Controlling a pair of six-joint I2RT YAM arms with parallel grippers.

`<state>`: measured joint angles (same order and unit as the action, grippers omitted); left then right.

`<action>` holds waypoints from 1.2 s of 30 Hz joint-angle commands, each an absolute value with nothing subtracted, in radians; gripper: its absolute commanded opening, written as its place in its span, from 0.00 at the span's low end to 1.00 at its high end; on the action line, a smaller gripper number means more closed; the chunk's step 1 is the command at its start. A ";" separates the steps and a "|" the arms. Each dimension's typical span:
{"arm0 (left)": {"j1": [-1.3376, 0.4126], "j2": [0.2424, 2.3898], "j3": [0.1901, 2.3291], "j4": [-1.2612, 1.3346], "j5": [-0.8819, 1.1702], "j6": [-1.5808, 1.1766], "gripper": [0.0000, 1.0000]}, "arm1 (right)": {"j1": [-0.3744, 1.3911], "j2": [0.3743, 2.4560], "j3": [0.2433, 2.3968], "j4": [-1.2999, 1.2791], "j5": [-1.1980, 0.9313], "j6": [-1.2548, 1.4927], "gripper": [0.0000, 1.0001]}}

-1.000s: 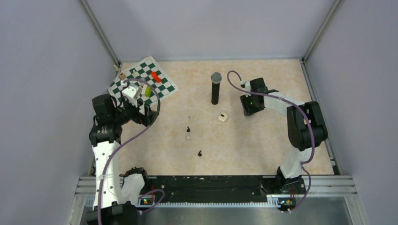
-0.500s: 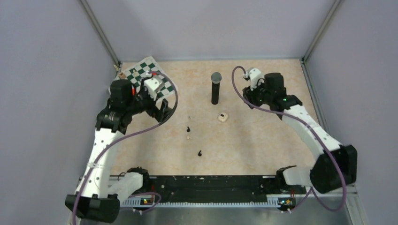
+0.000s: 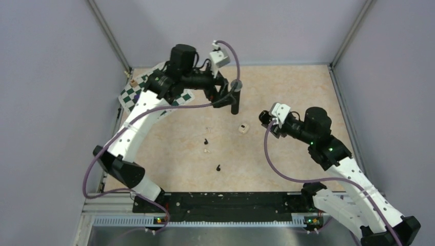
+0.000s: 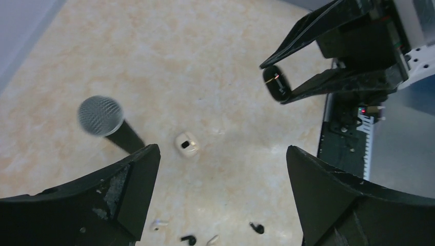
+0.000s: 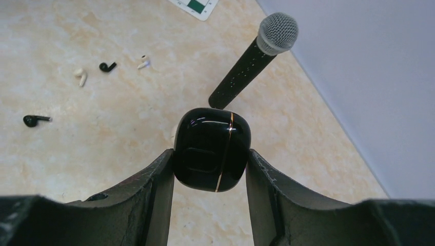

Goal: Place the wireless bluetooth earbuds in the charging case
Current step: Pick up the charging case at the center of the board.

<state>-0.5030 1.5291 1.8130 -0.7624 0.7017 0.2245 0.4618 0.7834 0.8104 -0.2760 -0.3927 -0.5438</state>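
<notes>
Overhead, two robot arms reach over a pale marbled surface (image 3: pixel 287 82) walled in by grey panels. The right fingers (image 5: pixel 154 189) are clenched on a glossy black charging case (image 5: pixel 210 148) with a thin gold seam, pinching it at both sides and holding it above the surface. The left fingers (image 4: pixel 123 189) are released and spread wide, with nothing between them; they hang high over the surface, close to the head of a black microphone (image 3: pixel 235 97) that stands upright near the far middle.

Just beside the microphone's base lies a small white case (image 3: pixel 243 128), between the two arms. Four earbuds lie loose on the surface to the left of the white case, each apart from the others and from both cases: two black earbuds (image 5: pixel 33 120) and two whitish earbuds (image 5: pixel 80 76). None sits in a case. A green-and-white chequered mat (image 3: pixel 134 92) lies at the far left corner, partly under the left arm.
</notes>
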 commanded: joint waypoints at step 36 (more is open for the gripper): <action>-0.804 1.882 1.975 -0.741 0.788 0.015 0.68 | 0.467 0.697 0.712 -0.154 -0.466 -0.538 0.31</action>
<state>-0.7959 1.8744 1.9301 -0.7639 0.7628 0.0242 0.4618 0.7116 0.7124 -0.2234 -0.4675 -0.5537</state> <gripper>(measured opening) 0.711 0.478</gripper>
